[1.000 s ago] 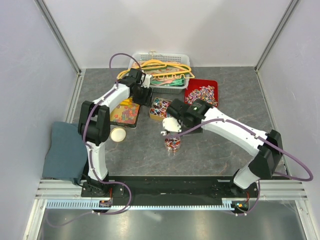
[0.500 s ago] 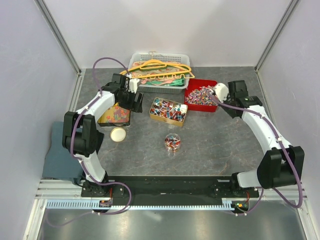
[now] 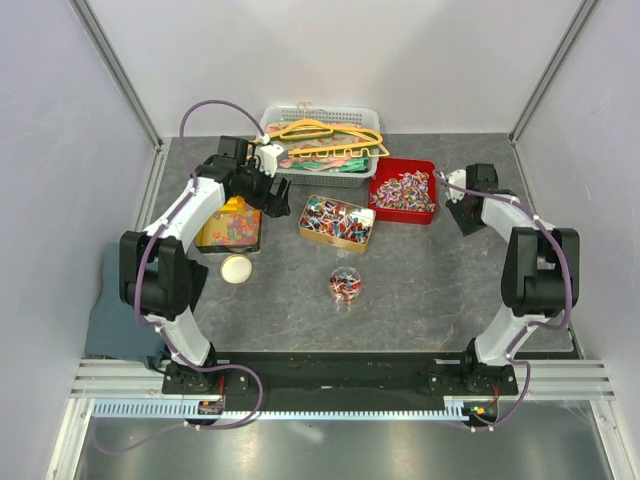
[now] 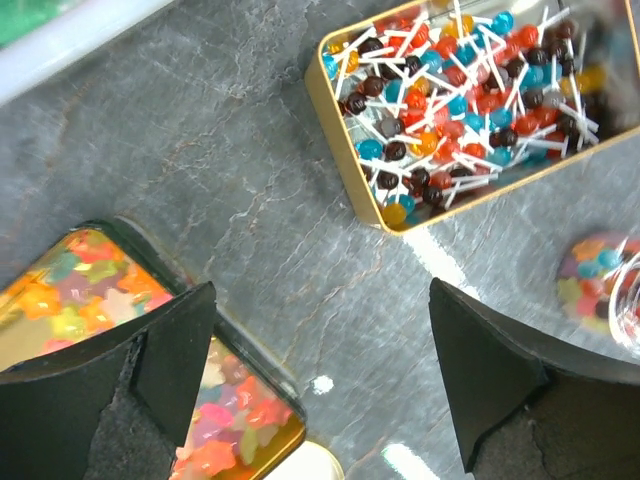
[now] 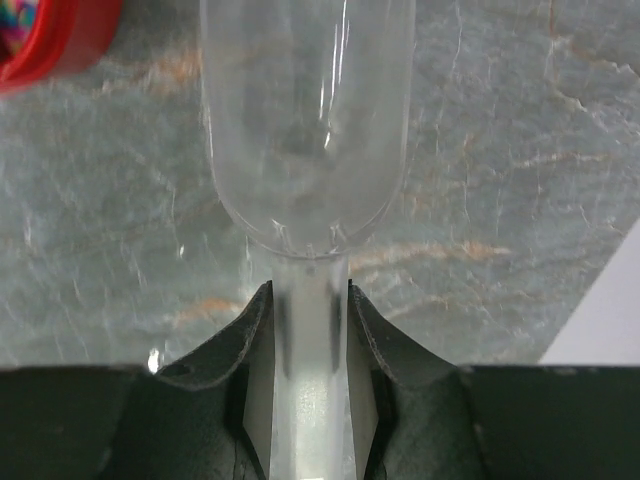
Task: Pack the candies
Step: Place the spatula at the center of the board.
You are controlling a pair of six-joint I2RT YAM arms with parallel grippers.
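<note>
Translucent gummy candies (image 3: 232, 225) fill a dark-rimmed tin (image 4: 245, 375) at the left. Wrapped red, blue and white candies (image 3: 404, 190) lie in a red tray (image 3: 377, 215). A small clear jar (image 3: 345, 283) at the centre holds mixed candies. My left gripper (image 3: 268, 195) hovers open at the gummy tin's right edge, nothing between its fingers (image 4: 160, 370). My right gripper (image 3: 455, 200) sits just right of the red tray, shut on the handle of a clear plastic scoop (image 5: 305, 120), whose bowl looks empty.
A gold tin of lollipops (image 3: 337, 220) stands between the gummy tin and the red tray. A white lid (image 3: 236, 268) lies near the gummy tin. A white basket of hangers (image 3: 322, 145) is at the back, a grey-blue cloth (image 3: 125, 305) at the left edge.
My right arm swung from over the jar at the centre out to the right of the red tray, scoop still in its grip. My left gripper opened wider and shifted slightly left.
</note>
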